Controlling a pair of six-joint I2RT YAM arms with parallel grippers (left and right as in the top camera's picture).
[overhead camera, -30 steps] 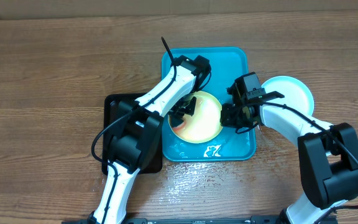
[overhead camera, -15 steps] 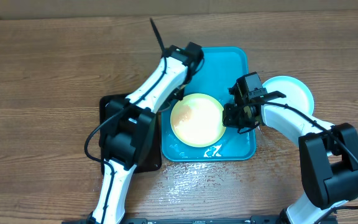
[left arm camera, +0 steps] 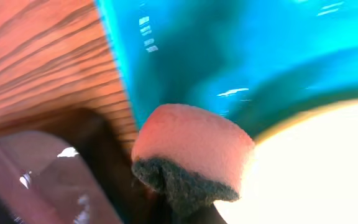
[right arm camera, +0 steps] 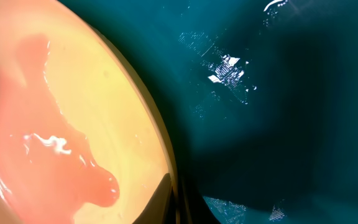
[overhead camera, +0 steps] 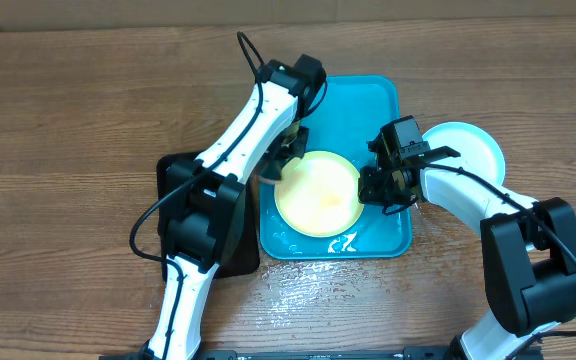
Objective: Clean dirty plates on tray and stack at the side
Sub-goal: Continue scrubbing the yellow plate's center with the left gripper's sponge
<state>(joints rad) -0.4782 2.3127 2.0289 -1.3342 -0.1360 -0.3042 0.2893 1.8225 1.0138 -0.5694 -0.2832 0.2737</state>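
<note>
On the blue tray (overhead camera: 378,100): yellow plate (overhead camera: 318,195) between two grippers.
Left gripper (overhead camera: 281,165) clenched on pink sponge (left arm camera: 191,146) at plate's left rim; right gripper (overhead camera: 371,187) clamped on right rim.

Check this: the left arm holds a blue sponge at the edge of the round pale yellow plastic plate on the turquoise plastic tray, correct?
No: the sponge is pink with a dark scouring layer, not blue, as the left wrist view shows. The left gripper does hold it at the edge of the pale yellow plate on the turquoise tray.
</note>
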